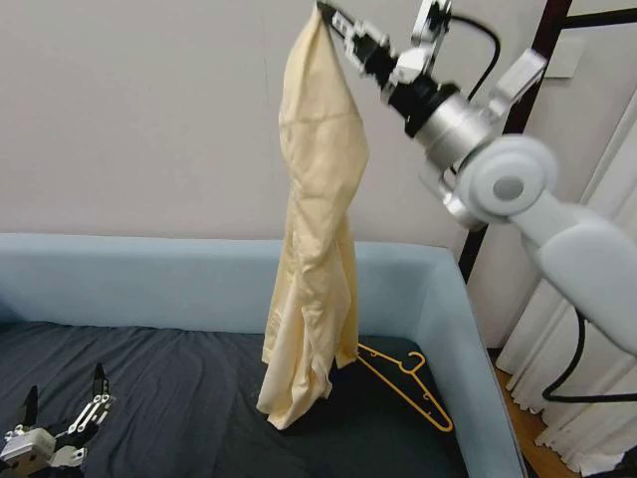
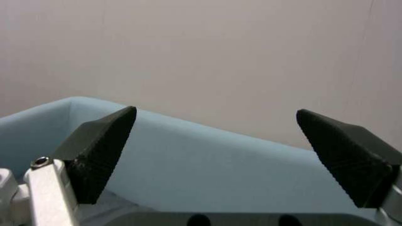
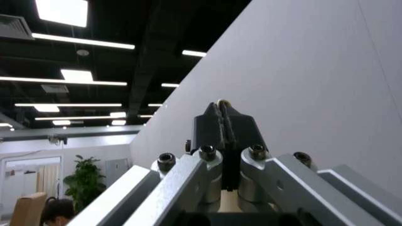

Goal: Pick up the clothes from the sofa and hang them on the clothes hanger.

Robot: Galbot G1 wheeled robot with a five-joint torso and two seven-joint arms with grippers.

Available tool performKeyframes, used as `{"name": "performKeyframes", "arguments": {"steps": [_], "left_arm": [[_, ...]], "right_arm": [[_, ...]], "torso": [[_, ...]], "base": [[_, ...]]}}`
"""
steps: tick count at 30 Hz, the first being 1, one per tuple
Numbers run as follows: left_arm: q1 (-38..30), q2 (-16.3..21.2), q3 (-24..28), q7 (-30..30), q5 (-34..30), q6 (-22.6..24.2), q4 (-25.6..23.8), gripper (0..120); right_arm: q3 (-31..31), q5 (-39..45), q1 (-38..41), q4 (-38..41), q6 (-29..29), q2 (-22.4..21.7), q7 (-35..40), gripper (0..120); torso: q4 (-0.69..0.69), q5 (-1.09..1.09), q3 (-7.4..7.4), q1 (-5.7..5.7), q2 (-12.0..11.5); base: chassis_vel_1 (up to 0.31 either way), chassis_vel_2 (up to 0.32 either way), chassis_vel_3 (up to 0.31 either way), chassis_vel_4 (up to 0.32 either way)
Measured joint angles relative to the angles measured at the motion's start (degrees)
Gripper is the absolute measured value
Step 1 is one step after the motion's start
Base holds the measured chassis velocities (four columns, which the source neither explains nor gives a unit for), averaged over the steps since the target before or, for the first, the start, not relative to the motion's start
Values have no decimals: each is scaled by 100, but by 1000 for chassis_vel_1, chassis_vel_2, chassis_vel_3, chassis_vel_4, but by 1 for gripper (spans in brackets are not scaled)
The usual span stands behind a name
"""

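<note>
A pale yellow garment (image 1: 318, 229) hangs full length from my right gripper (image 1: 328, 17), which is shut on its top corner high against the wall. Its lower hem hangs above the dark seat of the sofa (image 1: 179, 388). A yellow clothes hanger (image 1: 410, 383) lies on the seat just right of the hem. In the right wrist view the right gripper (image 3: 223, 113) has its jaws pressed together with a sliver of yellow cloth (image 3: 221, 101) at the tip. My left gripper (image 1: 62, 398) sits low over the seat at the near left, open; the left wrist view shows its fingers (image 2: 100, 150) spread wide.
The sofa has a light blue backrest (image 1: 149, 279) and a blue right armrest (image 1: 468, 368). A dark upright pole (image 1: 508, 129) stands behind the right arm, with white curtains (image 1: 587, 339) and wooden floor (image 1: 523, 418) at the right.
</note>
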Motion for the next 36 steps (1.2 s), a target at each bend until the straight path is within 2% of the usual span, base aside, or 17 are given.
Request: {"name": "performKeyframes", "arguments": {"steps": [5,11,17,23,26,29,32,36], "left_arm": [[0,-76,24,-3,18,-5,-37,100],[8,-96,17,-2,30,-54,-16,100],[7,-120,6,-2,41,-68,-13,100],[43,-140,5,-1,115,-113,-6,100],[52,-130,-33,-1,179,-142,4,100],[62,-123,-47,-1,196,-147,3,100],[73,-120,-41,-1,232,-155,15,100],[42,-175,40,0,307,-163,109,100]], "right_arm": [[-136,187,579,343,-1,156,648,0],[-314,213,962,210,-138,431,1106,0],[-594,-66,732,-160,-222,695,1280,0],[-998,-1000,-477,-672,-179,701,905,0],[-1225,-1779,-1405,-1154,51,686,591,0],[-1292,-2209,-1913,-1422,188,714,461,0],[-1236,-3260,-3118,-2262,655,1020,107,0],[-1102,-3699,-3743,-2558,830,1272,-20,0]], "torso": [[1,0,-1,-1,0],[0,-1,-1,-1,1],[2,-3,-1,-1,1],[2,1,1,0,0],[1,1,1,-1,0],[0,4,3,1,-1],[-1,2,1,0,-1],[1,0,-1,0,0]], "base": [[0,0,0,0],[0,0,0,0],[0,0,0,0],[0,0,0,0],[0,0,0,0],[0,0,0,0],[0,0,0,0],[0,0,0,0]]}}
